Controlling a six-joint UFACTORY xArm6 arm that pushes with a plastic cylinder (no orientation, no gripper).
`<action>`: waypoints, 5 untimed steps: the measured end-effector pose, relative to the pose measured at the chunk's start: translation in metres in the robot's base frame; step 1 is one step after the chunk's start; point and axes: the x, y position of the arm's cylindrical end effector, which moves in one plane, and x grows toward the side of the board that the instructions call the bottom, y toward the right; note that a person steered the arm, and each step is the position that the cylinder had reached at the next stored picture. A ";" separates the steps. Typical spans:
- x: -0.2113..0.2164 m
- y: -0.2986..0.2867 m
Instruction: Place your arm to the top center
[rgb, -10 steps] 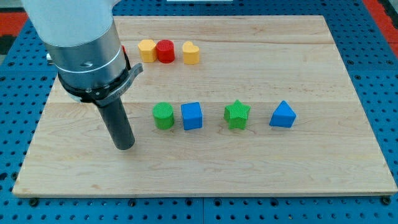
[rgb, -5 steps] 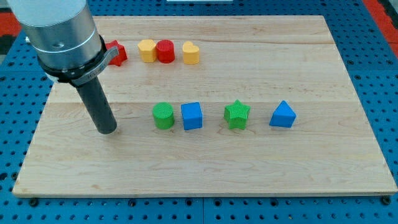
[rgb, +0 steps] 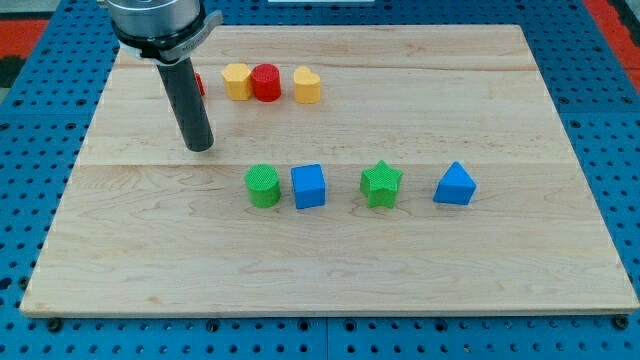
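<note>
My tip (rgb: 200, 146) rests on the wooden board (rgb: 330, 260) at the upper left, below a red block (rgb: 198, 84) that the rod mostly hides. A row at the view's top holds a yellow block (rgb: 237, 80), a red cylinder (rgb: 265, 82) and a yellow heart-like block (rgb: 307, 85), all up and to the right of my tip. A middle row holds a green cylinder (rgb: 263, 186), a blue cube (rgb: 309, 186), a green star (rgb: 381, 184) and a blue triangular block (rgb: 455, 184). The green cylinder lies down and to the right of my tip.
The board lies on a blue pegboard table (rgb: 610, 120). The arm's grey body (rgb: 155, 20) enters from the view's top left.
My tip has moved up the board and slightly right, from left of the green cylinder to just below the red block. No block has moved.
</note>
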 end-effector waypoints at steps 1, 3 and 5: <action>-0.001 0.005; -0.048 0.186; -0.173 0.233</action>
